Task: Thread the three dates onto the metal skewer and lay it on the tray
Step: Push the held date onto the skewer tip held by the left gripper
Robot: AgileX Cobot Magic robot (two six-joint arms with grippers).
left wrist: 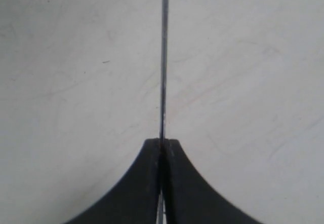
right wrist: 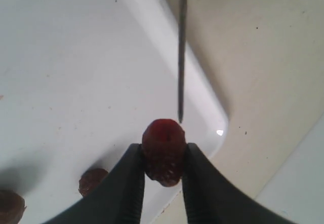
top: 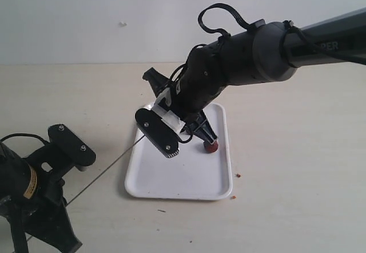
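The right tool [right wrist: 163, 152] has its two black fingers [right wrist: 129, 183] closed partway, pinching a dark red-brown wrinkled date [right wrist: 163, 158] between them over a flat white rectangular tray [top: 189, 178], near one rounded corner. The tip of a thin, straight grey metal skewer [right wrist: 181, 57] sits right at the date's free end; whether it has pricked the skin I cannot tell. Two more dates [right wrist: 92, 181] lie on the tray close to the held one. The left tool [left wrist: 162, 145] is clamped tight on the skewer, the rod sticking straight out from between its black pads. From across the room, the rod slants from the left arm up to the tray's left edge. The tray rests on a pale beige surface [top: 297, 150], with tiny reddish crumbs [top: 238, 175] just beside its right rim.
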